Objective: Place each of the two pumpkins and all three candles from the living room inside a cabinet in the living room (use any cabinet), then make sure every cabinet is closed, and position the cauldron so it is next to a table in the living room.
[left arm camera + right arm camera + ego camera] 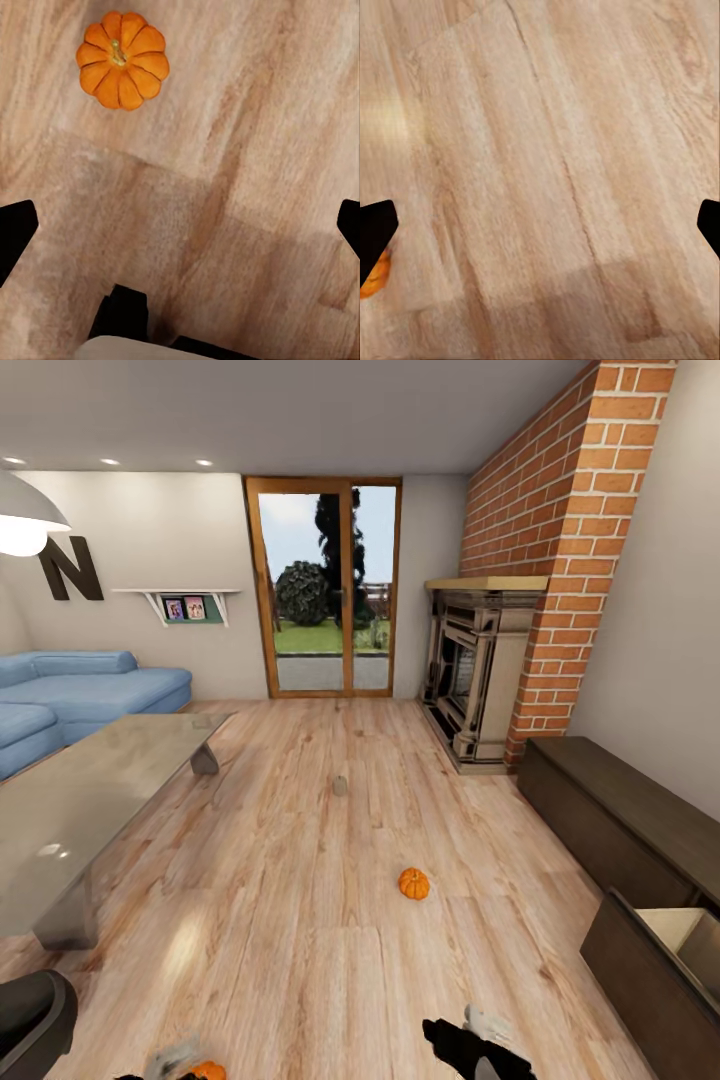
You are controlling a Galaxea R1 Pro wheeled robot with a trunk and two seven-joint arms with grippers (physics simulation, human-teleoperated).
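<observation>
A single large dark capital letter "N" (pixel 70 568) hangs on the pale wall (pixel 180 530), in the head view at the upper left above the blue sofa (pixel 90 685). Beside it, a small white wall shelf (pixel 178 596) carries two little framed pictures (pixel 184 608); these are too small to tell whether they bear any writing. No other text, label, brand or number can be read.
</observation>
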